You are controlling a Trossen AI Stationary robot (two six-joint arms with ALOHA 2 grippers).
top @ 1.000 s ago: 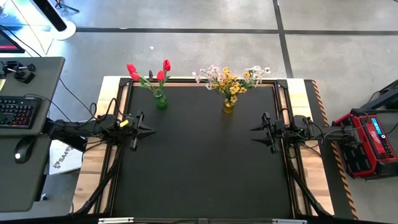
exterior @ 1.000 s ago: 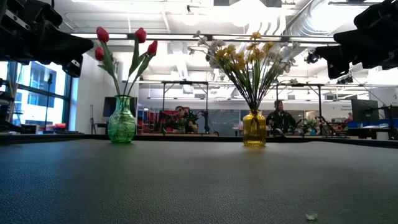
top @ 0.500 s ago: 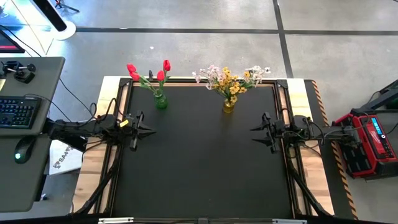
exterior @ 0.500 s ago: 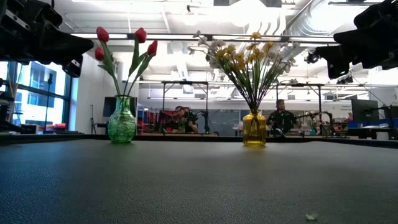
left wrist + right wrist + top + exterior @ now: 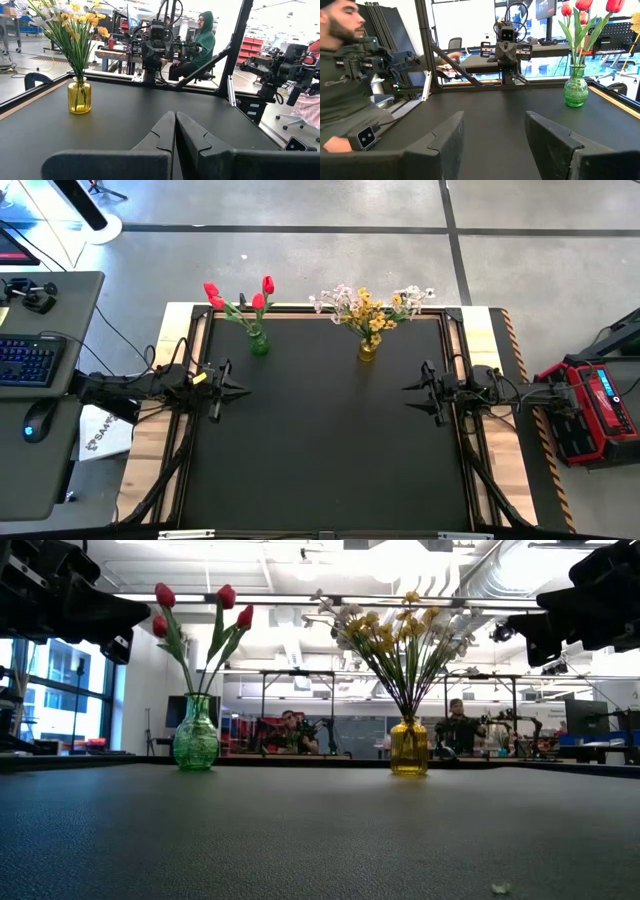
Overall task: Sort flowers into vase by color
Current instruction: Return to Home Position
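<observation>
At the table's (image 5: 320,470) 9 o'clock edge, left gripper (image 5: 175,115), fingers pressed together, empty. At its 1 o'clock, well apart: red tulips (image 5: 240,295) in green vase (image 5: 259,344). Further right, yellow and white flowers (image 5: 370,307) in yellow vase (image 5: 367,351), at 10 o'clock from right gripper (image 5: 494,120), spread wide, empty, at the 3 o'clock edge.

No text reads clearly; dark print on a white package (image 5: 103,434) on the floor behind the left fingers (image 5: 162,132) is illegible.
</observation>
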